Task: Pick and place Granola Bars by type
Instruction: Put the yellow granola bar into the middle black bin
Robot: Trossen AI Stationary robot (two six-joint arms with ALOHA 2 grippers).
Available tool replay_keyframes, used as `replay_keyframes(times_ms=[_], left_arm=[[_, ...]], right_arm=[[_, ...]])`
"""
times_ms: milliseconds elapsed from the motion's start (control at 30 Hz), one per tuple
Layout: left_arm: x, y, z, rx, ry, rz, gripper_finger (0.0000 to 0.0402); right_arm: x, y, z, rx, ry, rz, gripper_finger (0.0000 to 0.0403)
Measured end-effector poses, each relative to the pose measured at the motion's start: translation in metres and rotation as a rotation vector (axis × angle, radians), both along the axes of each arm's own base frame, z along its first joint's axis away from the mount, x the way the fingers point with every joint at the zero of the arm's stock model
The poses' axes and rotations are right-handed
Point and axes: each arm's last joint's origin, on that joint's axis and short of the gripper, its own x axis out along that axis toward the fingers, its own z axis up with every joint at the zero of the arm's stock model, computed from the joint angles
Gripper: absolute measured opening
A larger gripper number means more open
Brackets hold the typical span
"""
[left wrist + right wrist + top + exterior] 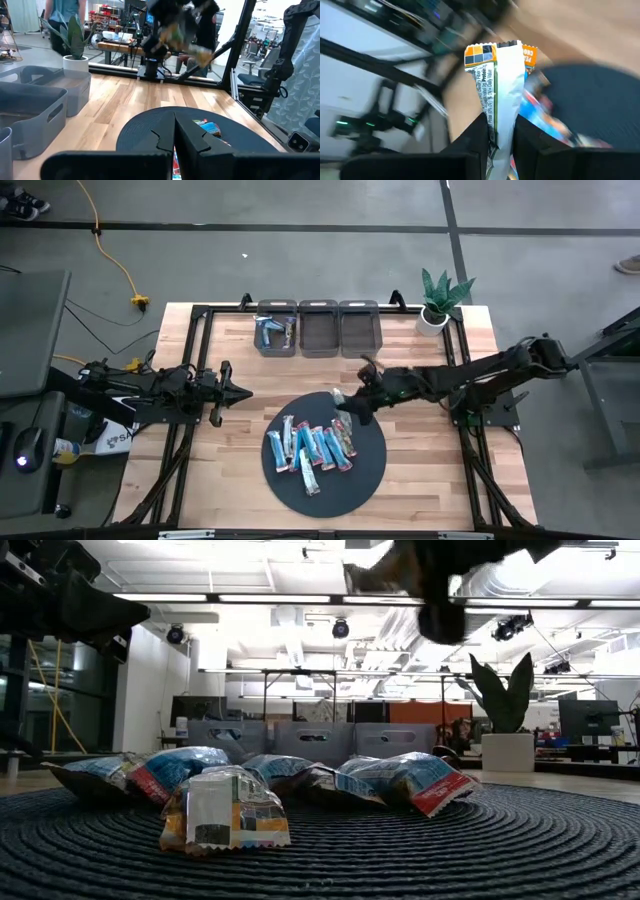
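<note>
Several foil-wrapped granola bars [310,448], mostly light blue with red ends, lie flat in a loose heap on a round dark mat [365,470]; the low view shows them [230,805] up close. My right gripper [352,406] hangs over the mat's far edge, shut on a bar with a silver-white and orange wrapper [495,75]. The left wrist view shows that bar [192,45] high above the table. My left gripper [238,392] is shut and hovers left of the mat, touching nothing. A few bars [274,330] lie in the left grey bin. My right gripper [499,127] pinches the silver-white and orange bar between its two fingers, on the wrapper's seam side [494,112]. The bar sticks out forward past the fingertips, with its crimped orange end [492,50] free. The arm reaches in from the table's right. The bar is lifted clear of the mat.
Three grey bins [319,328] stand in a row at the table's far edge; the middle and right ones [360,328] show nothing inside. A potted plant [437,300] stands at the far right corner. Bare wood lies between the bins and the mat.
</note>
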Motion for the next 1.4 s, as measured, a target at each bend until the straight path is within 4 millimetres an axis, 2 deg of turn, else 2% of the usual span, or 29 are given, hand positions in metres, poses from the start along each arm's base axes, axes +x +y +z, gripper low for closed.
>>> replay_keyframes(times_ms=[167,467,833,967,1133,1267,1400], left_arm=[[0.000,0.000,0.000,0.000,0.000,0.000,0.0001],[0.000,0.000,0.000,0.000,0.000,0.000,0.0001],[0.000,0.000,0.000,0.000,0.000,0.000,0.0001],[0.000,0.000,0.000,0.000,0.000,0.000,0.0001],[0.000,0.000,0.000,0.000,0.000,0.000,0.0001],[0.000,0.000,0.000,0.000,0.000,0.000,0.0001],[0.000,0.000,0.000,0.000,0.000,0.000,0.0001]], right_arm=[[0.004,-0.009,0.016,-0.047,-0.169,-0.008,0.0054],[0.006,-0.027,0.032,-0.077,-0.337,-0.050,0.0049],[0.004,-0.051,0.054,-0.140,-0.549,-0.241,0.0046],[0.008,-0.059,0.067,-0.189,-0.560,-0.266,0.0046],[0.025,-0.071,0.093,-0.278,-0.513,-0.279,0.0049],[0.045,-0.089,0.107,-0.324,-0.376,-0.301,0.0048],[0.067,-0.114,0.106,-0.306,-0.228,-0.347,0.0045]])
